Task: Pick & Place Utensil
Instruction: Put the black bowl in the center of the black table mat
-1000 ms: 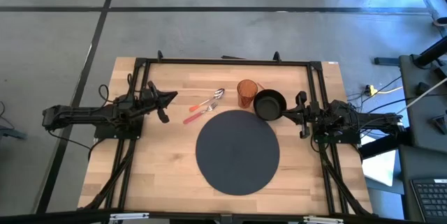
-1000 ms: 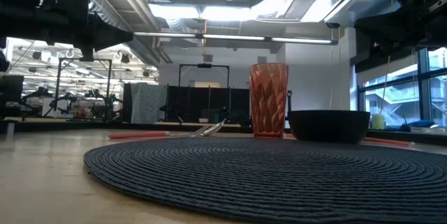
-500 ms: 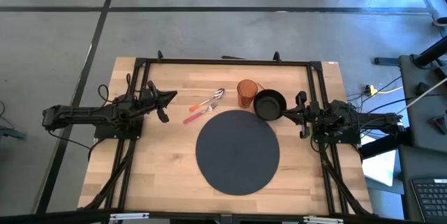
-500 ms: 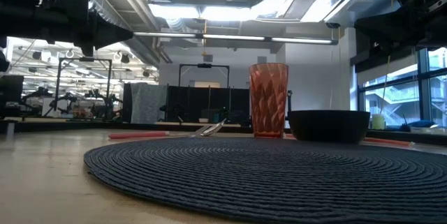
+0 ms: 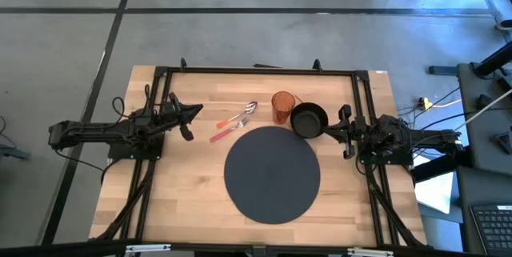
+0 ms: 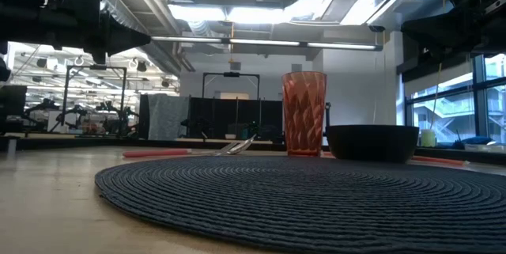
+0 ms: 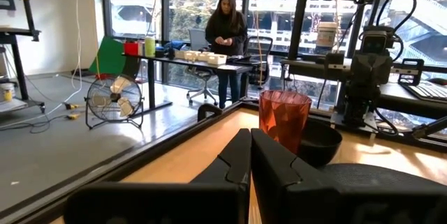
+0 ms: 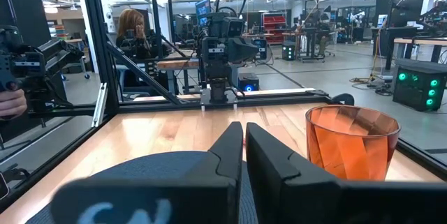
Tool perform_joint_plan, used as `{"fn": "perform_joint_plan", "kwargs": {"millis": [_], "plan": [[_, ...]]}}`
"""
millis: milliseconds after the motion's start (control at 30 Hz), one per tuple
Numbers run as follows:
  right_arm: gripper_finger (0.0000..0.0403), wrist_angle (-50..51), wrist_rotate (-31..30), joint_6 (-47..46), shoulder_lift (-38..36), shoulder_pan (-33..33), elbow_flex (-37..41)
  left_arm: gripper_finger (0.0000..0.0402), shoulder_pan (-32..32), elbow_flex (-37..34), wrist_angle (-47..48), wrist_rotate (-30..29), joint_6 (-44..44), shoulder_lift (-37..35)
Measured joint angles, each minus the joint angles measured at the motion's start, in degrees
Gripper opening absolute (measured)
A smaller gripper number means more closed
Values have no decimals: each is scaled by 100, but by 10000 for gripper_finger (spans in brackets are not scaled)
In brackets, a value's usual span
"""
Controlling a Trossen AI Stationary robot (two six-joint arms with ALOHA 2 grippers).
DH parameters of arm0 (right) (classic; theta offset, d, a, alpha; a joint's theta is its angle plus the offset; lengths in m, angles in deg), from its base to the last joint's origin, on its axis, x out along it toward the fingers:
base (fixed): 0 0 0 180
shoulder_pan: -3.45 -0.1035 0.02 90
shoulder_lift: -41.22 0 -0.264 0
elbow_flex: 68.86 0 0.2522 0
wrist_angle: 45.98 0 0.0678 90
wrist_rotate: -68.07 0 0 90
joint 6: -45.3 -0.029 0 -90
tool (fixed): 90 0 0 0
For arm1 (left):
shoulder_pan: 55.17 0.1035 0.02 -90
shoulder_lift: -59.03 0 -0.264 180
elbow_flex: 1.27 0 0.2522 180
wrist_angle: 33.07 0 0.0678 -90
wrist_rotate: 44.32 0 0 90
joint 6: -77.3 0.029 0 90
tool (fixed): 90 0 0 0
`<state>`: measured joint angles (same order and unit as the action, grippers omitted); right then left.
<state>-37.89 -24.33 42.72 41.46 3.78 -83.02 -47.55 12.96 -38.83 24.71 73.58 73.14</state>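
The spoon (image 5: pixel 243 113) and fork (image 5: pixel 226 128) lie diagonally upper centre, heads toward upper right. Left gripper (image 5: pixel 194 111) and right gripper (image 5: pixel 330 131) hover, jaws closed, empty.

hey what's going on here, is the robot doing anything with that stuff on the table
Nothing is being handled yet. The left gripper hangs shut at the table's left side, a short way from the fork and spoon lying on the wood. The right gripper waits shut beside the black bowl. The orange cup stands next to the bowl, and the dark round placemat is bare.
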Motion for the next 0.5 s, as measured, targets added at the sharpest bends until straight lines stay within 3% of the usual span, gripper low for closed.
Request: {"fn": "perform_joint_plan", "kwargs": {"millis": [500], "plan": [[21,0,0,1,1,0,0,4,0,0,0,-315,1,0]]}}
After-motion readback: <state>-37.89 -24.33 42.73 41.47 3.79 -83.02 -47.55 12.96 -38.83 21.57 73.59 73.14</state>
